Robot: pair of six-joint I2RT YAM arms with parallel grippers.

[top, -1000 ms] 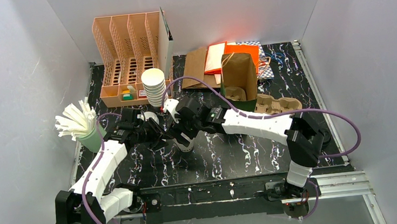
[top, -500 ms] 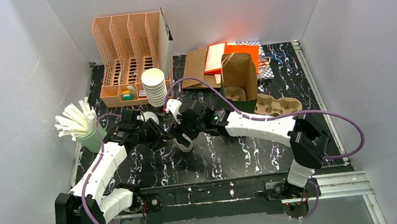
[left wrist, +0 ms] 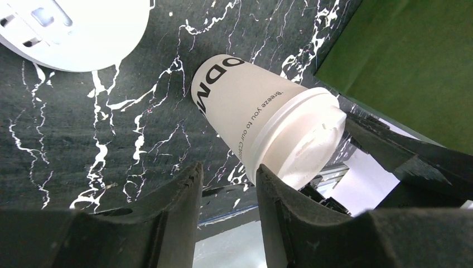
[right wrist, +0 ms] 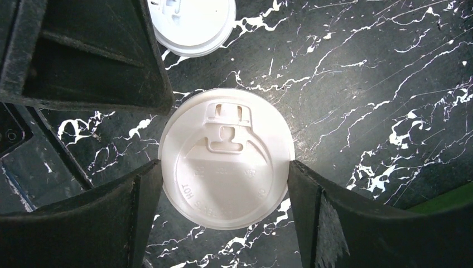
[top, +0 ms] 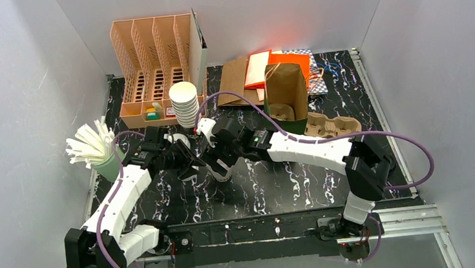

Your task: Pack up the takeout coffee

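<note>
Takeout coffee [left wrist: 240,111]: lidded, upright on table [top: 291,181]. Right gripper [right wrist: 225,187]: spread wide, straddling the lid [right wrist: 226,162] from above, probably to lift. Left gripper [left wrist: 228,184]: half-open, empty, just beside the cup.

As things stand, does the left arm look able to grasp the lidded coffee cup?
Probably not cleanly: the right tool straddles the lidded coffee cup from above, a finger at each side of its lid. The left tool, open and empty, sits beside it, the cup beyond its fingertips.
</note>
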